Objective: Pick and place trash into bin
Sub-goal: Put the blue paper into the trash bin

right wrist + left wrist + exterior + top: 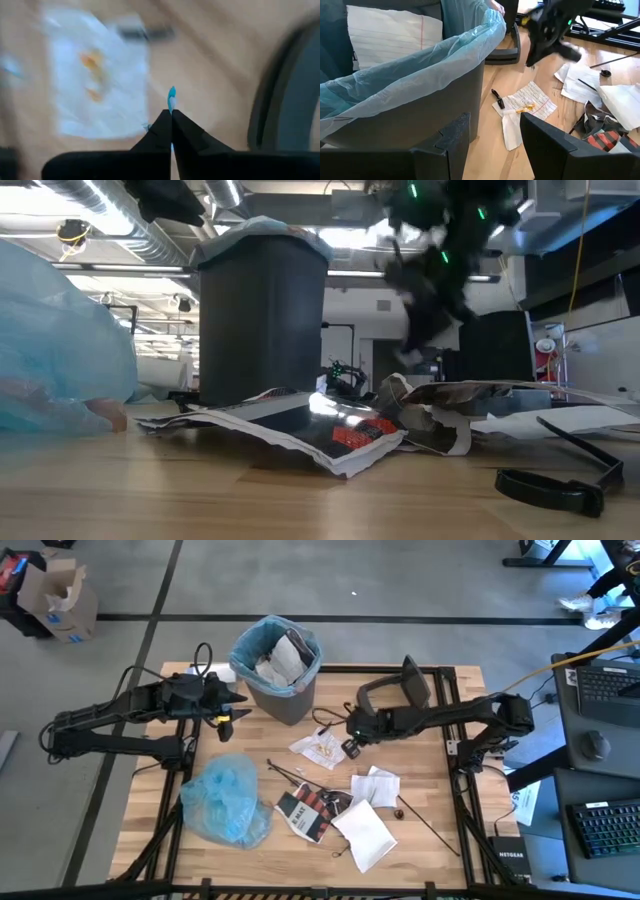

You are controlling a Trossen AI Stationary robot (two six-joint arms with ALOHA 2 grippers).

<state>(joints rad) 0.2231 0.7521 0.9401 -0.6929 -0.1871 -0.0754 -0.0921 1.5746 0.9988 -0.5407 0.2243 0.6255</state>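
The dark grey bin (278, 668) with a light blue liner stands at the table's far middle, with white paper inside it. My left gripper (490, 145) waits open next to the bin's left wall. My right gripper (348, 740) hovers above a crumpled white paper with an orange stain (320, 747) that lies flat on the table right of the bin. Its fingers are shut on a small blue scrap (171, 94). A red-black-white packet (305, 812), white mailers (365, 830) and thin dark sticks (430, 825) lie nearer the front. My right gripper pinches a small blue scrap (171, 94) between its two fingertips; only a tip of it shows beyond them. The fingers slant down from the table's right side. The scrap is lifted clear of the table, above the stained paper.
A crumpled light blue bag (228, 798) lies at the front left. The grey lid (395, 690) rests at the far right, behind my right arm. A dark strap (560, 480) lies close to the front edge. A cardboard box (62, 600) stands on the floor beyond the table.
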